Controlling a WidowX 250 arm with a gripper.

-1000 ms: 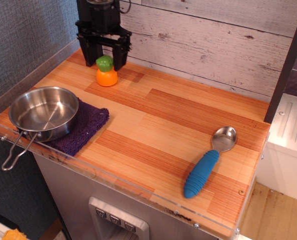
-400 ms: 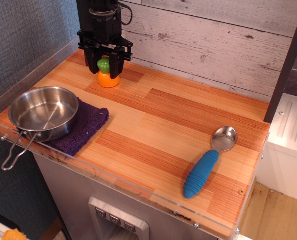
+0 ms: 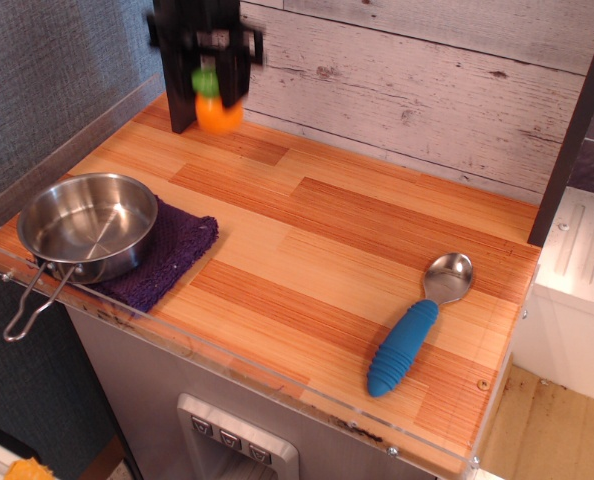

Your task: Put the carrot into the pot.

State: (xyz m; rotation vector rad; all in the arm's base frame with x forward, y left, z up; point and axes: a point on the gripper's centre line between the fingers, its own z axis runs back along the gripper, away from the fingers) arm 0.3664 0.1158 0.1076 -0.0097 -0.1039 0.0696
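The carrot is a small round orange toy with a green cap. It hangs in the air above the back left of the wooden table, held by its green top. My black gripper is shut on it, its image blurred. The pot is a shallow shiny steel pan with a wire loop handle. It stands on a purple cloth at the front left, well below and in front of the carrot. The pot holds nothing.
A steel spoon with a blue ribbed handle lies at the front right. A clear plastic rim runs along the table's front edge. A whitewashed plank wall stands behind, a grey wall at the left.
My gripper came down over the carrot, closed on its green cap and lifted it off the table. The pot and spoon have not moved.
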